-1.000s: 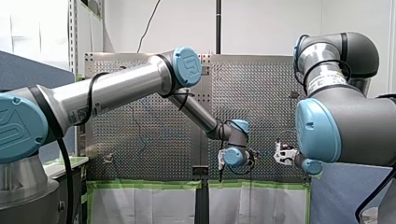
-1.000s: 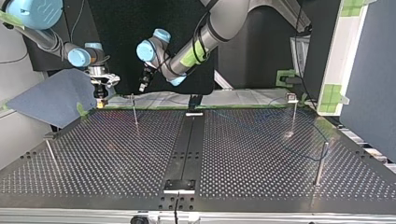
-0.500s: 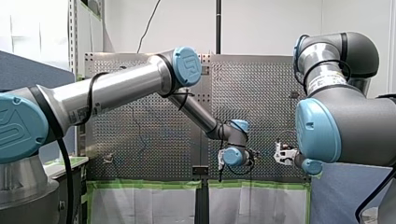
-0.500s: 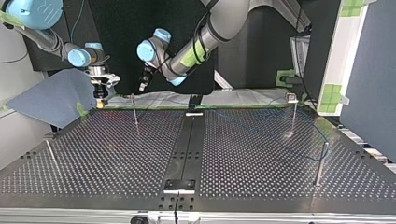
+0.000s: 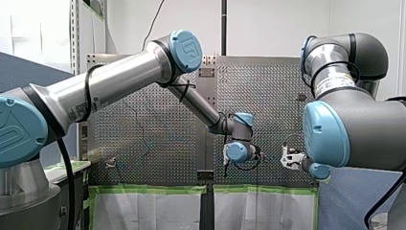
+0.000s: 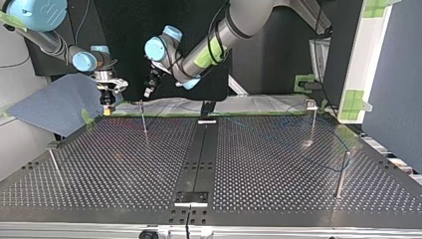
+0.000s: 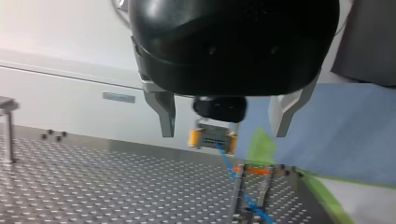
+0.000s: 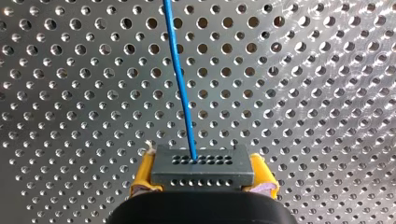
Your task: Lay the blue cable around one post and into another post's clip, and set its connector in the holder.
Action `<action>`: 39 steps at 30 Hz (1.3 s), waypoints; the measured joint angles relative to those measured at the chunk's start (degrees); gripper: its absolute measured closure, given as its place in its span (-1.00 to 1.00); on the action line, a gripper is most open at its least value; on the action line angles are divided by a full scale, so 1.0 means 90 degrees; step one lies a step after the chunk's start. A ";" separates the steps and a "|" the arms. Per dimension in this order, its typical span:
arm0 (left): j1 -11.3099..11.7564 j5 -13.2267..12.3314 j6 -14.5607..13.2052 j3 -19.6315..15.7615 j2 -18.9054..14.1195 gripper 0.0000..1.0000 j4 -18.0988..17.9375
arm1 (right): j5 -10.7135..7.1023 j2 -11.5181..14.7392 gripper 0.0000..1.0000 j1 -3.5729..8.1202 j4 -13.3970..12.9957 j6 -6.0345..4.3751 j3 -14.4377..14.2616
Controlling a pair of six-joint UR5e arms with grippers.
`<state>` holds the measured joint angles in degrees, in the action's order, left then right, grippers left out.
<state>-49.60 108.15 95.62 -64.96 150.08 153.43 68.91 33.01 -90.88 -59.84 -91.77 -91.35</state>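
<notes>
Front view shows my left end effector [image 5: 225,164] extended past the middle toward my right end effector [image 5: 287,158], its fingers too small to read there. Top view: both hang over the far edge of the worktop [image 6: 124,164], near a post [image 6: 143,117] but apart from each other. Left wrist view: own fingers [image 7: 164,114] are spread and empty, facing the connector [image 7: 212,138], probably after letting go of the blue cable [image 7: 225,160]. Right wrist view: yellow pads [image 8: 142,173] clamp the connector, so the cable trails free.

Perforated table [image 6: 124,169], upright posts [image 6: 340,174], blue cable [image 6: 323,163] lying on it
</notes>
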 joint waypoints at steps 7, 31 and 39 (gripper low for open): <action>0.0055 0.0017 0.0150 -0.0349 -0.0351 -0.98 -0.0351 | -0.0015 -0.0001 0.80 0.0002 -0.0033 -0.0102 0.0001; 0.1132 -0.0150 0.1045 -0.1672 -0.1672 -0.98 -0.1674 | -0.0066 -0.0003 0.80 -0.0087 0.0006 -0.0117 -0.0001; 0.1141 0.0033 0.0736 -0.2120 -0.2122 -0.98 -0.1991 | -0.0054 -0.0003 0.80 -0.0114 -0.0005 -0.0117 0.0000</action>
<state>-39.33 108.44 102.24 -84.04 130.99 135.51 68.43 32.99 -91.91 -59.89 -92.82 -91.35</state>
